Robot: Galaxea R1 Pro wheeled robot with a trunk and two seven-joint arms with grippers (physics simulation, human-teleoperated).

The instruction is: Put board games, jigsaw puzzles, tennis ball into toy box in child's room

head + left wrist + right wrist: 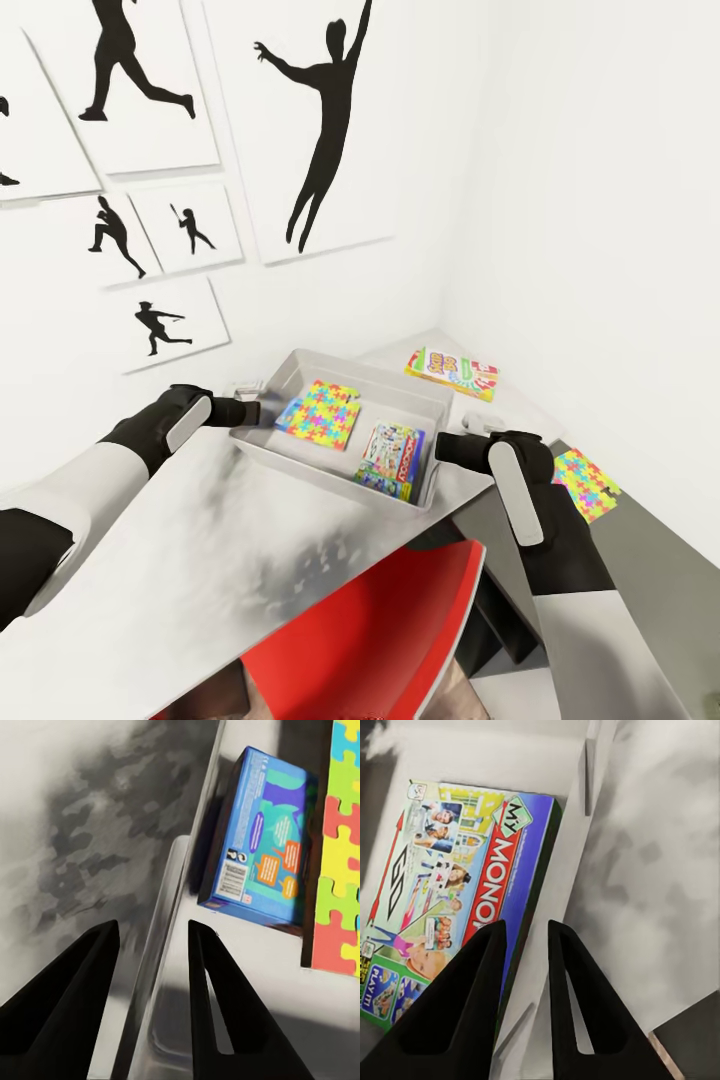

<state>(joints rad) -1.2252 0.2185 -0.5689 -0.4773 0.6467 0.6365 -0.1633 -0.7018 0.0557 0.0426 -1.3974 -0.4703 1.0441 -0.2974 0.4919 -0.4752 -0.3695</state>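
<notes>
The light grey toy box (pixel 300 366) stands on the table (pixel 200 540) near the room's corner. Inside it lie a jigsaw puzzle (pixel 320 413) and a Monopoly board game (pixel 392 458). In the left wrist view a blue board game (pixel 262 847) lies under that puzzle (pixel 337 847). My left gripper (pixel 250 408) is open around the box's left rim (pixel 161 937), and my right gripper (pixel 450 447) is open around its right rim (pixel 556 881). The Skip-Bo game (pixel 452 373) lies behind the box. A second jigsaw puzzle (pixel 585 485) rests on the lower dark top. The tennis ball is out of view.
A red chair (pixel 390 640) is tucked under the table's front edge. White walls with black sports silhouettes (pixel 320 130) close in behind and to the right. The lower dark-grey top (pixel 650 550) runs along the right wall.
</notes>
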